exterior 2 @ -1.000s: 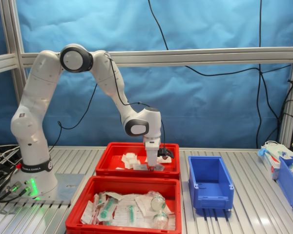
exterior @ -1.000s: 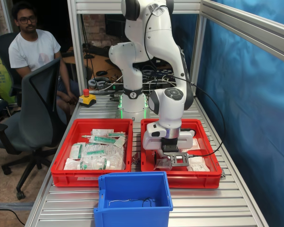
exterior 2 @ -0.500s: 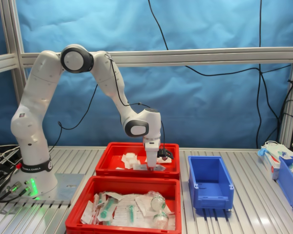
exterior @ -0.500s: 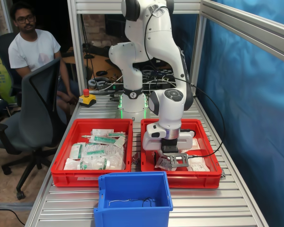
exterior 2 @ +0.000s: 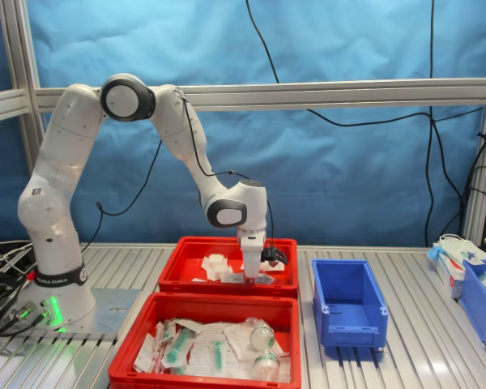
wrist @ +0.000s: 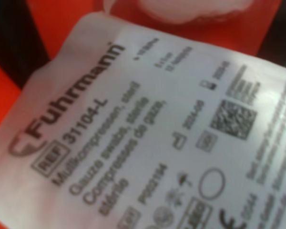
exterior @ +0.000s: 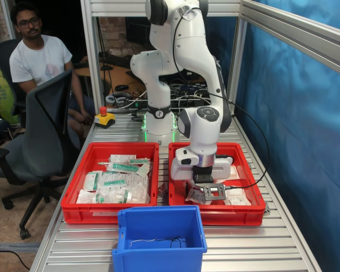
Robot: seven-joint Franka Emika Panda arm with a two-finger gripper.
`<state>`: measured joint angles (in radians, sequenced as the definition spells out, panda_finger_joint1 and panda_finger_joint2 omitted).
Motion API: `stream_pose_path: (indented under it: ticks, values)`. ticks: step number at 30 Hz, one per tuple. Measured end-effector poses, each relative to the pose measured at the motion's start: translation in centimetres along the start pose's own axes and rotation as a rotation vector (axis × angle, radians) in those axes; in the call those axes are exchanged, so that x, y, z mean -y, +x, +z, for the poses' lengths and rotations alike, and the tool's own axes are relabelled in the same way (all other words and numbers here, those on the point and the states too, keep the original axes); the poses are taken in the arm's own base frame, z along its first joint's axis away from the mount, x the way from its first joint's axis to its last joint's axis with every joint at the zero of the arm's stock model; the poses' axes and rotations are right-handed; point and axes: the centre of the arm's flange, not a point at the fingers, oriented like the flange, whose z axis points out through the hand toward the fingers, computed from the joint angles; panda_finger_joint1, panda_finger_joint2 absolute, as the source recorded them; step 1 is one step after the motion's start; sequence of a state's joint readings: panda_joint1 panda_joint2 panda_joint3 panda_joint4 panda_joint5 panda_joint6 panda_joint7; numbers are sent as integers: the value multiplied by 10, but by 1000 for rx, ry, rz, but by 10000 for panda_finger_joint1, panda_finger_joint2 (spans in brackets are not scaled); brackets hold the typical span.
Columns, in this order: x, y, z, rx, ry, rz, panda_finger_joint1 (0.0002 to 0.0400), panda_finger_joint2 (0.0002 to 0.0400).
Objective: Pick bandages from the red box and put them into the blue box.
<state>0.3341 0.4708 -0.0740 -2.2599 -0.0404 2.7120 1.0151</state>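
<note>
Jaws are being closed on a bandage (exterior: 195,196), still nearly wide open and low in the red box (exterior: 255,207), so the grasp is just being started.

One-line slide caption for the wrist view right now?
Close-up of a white Fuhrmann gauze packet filling the frame, over the red box.

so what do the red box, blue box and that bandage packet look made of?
Red box: looks like moulded plastic, slightly glossy with an even colour.
Blue box: same kind of plastic, with a thick moulded rim.
Bandage packet: matte white printed wrapper, probably paper or paper-film; it puffs and creases softly. The blur leaves the exact material open.
</note>
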Motion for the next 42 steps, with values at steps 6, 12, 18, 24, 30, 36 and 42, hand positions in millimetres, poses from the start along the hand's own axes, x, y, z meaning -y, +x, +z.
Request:
stream_pose_path:
  ticks: [6,12,18,24,30,36,42]
  values:
    - [0,0,0,0,-1,1,342,342]
    - [0,0,0,0,-1,1,293,293]
    - [0,0,1,0,-1,1,240,240]
    - [0,0,1,0,-1,1,141,141]
    - [0,0,1,0,-1,1,90,90]
    - [0,0,1,0,-1,1,41,41]
    - [0,0,1,0,-1,1,8,8]
